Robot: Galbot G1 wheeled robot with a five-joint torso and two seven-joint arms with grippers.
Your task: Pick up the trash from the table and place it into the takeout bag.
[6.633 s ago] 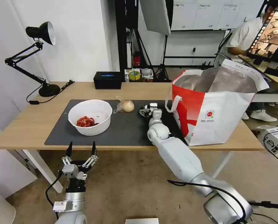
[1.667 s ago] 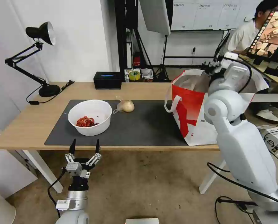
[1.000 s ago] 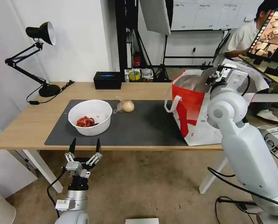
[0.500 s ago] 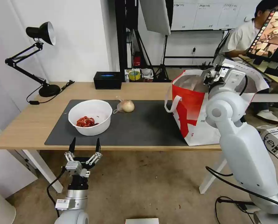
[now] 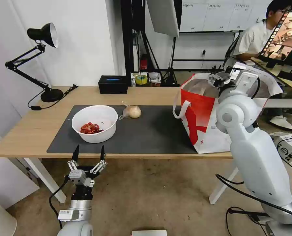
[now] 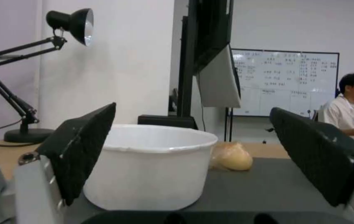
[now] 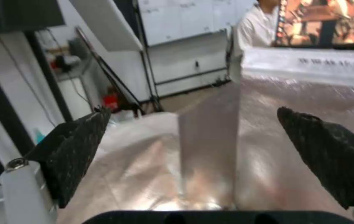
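Foil-lined takeout bag (image 5: pixel 214 124) gapes beneath right gripper (image 5: pixel 215 78) — fingers (image 7: pixel 77 146) apart, empty.

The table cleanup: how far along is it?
Partly done, it seems. The right end effector hangs open and empty over the takeout bag. The white bowl with red scraps and the clear bag with a yellowish lump remain on the table. The left end effector waits open in front of the table's near edge.

Bright, even room light; glare lies on the foil lining (image 7: pixel 210 149); the right wrist view is blurred.
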